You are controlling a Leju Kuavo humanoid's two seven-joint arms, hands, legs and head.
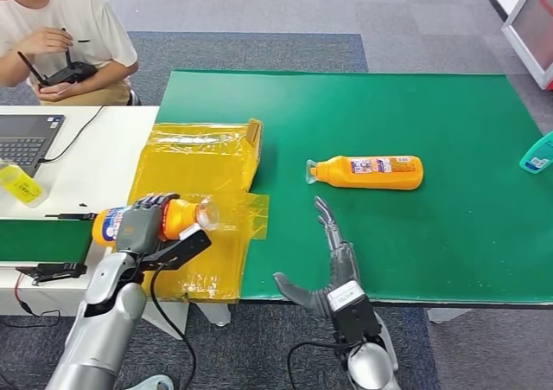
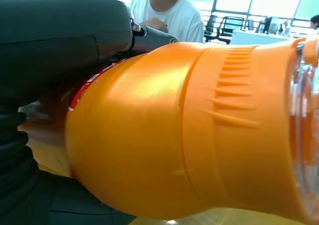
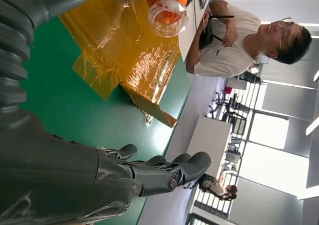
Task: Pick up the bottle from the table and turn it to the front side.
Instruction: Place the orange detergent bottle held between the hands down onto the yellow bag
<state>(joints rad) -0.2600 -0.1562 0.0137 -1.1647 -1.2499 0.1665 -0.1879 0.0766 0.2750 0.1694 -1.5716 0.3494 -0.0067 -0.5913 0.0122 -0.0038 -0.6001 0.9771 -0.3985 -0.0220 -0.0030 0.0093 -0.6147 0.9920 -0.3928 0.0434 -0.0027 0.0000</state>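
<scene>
The bottle [image 1: 168, 218] is off the surface, held on its side in the left hand [image 1: 144, 223] above the near left corner of the green surface [image 1: 404, 122]. Its clear cap [image 1: 207, 213] points right, and a blue and white label shows at its left end, past the fingers [image 1: 151, 203], which are wrapped over the orange body and clamp it from above. From the left wrist the orange body [image 2: 180, 135] sits close against the dark thumb [image 2: 56, 30], with ribs moulded near the clear cap end [image 2: 304, 130].

Under the held bottle lies a crumpled yellow plastic wrap [image 1: 195, 191] around a flat cardboard box, spread over the left end of the green surface.

A second orange bottle [image 1: 368, 172] lies on its side in the middle of the green surface, cap to the left, label facing up, well apart from both hands.

The right hand [image 1: 329, 265] rests at the near edge of the surface, holding nothing, its fingers [image 1: 326, 219] stretched out and spread toward the lying bottle, the thumb splayed out to the left. From its wrist the dark fingers [image 3: 169, 170] lie straight over the green.

A teal object [image 1: 538, 154] sits at the far right edge. To the left, a white desk [image 1: 98, 148] carries a laptop [image 1: 26, 135], and a person [image 1: 59, 27] in a white shirt sits behind it holding a controller [image 1: 62, 74].
</scene>
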